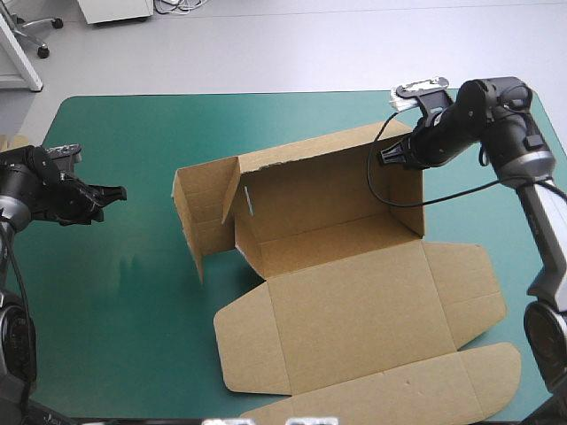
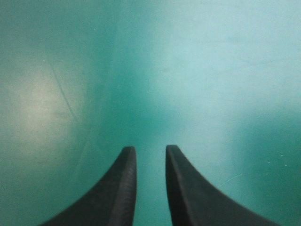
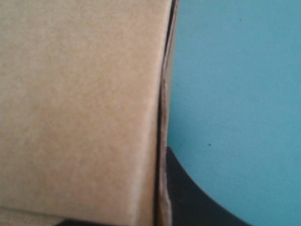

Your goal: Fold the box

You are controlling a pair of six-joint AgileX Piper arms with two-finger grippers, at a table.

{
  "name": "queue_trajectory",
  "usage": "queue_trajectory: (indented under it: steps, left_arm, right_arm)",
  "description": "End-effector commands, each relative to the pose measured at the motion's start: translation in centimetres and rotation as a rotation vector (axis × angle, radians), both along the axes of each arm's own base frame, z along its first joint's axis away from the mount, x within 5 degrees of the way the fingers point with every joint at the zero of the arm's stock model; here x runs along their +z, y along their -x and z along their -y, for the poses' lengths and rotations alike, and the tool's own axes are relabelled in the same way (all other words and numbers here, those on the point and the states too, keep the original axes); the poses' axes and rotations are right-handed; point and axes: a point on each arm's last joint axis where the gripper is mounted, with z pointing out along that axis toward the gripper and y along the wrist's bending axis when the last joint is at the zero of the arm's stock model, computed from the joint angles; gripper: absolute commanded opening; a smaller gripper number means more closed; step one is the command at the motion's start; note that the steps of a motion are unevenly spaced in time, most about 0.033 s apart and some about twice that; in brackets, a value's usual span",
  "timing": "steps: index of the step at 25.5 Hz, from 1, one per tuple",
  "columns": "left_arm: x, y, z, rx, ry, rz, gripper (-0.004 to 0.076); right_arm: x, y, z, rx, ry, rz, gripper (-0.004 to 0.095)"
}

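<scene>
The brown box (image 1: 354,310) lies open in the middle of the teal-green table (image 1: 115,310). Its back wall and left side wall stand upright, while the lid and front flaps lie flat toward the near edge. My right gripper (image 1: 394,158) is at the right end of the back wall, shut on the upright board there. The right wrist view is half filled by that board (image 3: 80,103), and one black finger (image 3: 188,193) presses against its edge. Well left of the box, my left gripper (image 1: 113,193) hovers over bare cover. Its fingers (image 2: 150,149) are a narrow gap apart and hold nothing.
A sliver of more brown board (image 1: 7,142) shows at the table's left edge. Bare teal-green cover (image 2: 188,70) lies between the left gripper and the box. The flat lid flaps reach to the near edge at the right.
</scene>
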Motion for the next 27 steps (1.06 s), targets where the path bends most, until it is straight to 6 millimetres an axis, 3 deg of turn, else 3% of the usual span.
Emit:
queue_trajectory:
  steps: [1,9,12,16,21,27]
  left_arm:
    - [2.6,0.4,0.3,0.004,-0.004,0.102,0.0160]
    - [2.6,0.3,0.3,0.007,0.007,0.103,0.0160]
    - [2.6,0.3,0.3,0.007,0.007,0.103,0.0160]
    - [2.6,0.3,0.3,0.007,0.007,0.103,0.0160]
    - [2.6,0.4,0.3,0.003,0.005,0.099,0.0160]
    - [2.7,0.5,0.1,-0.001,-0.022,0.093,0.0160]
  right_arm:
    - [-0.1,-0.8,-0.1,-0.030,-0.040,-0.011,-0.0032]
    - [-6.3,-4.6,-0.8,-0.042,-0.006,-0.167,-0.0025]
    - [-7.1,-5.2,-0.9,-0.030,0.001,-0.167,0.0038]
    - [-7.1,-6.3,-1.1,-0.030,-0.010,-0.097,0.0231]
    - [-5.9,-7.4,-1.2,-0.019,-0.026,0.047,0.0612]
    - [-4.4,-7.2,-1.0,-0.025,-0.007,0.056,0.0630]
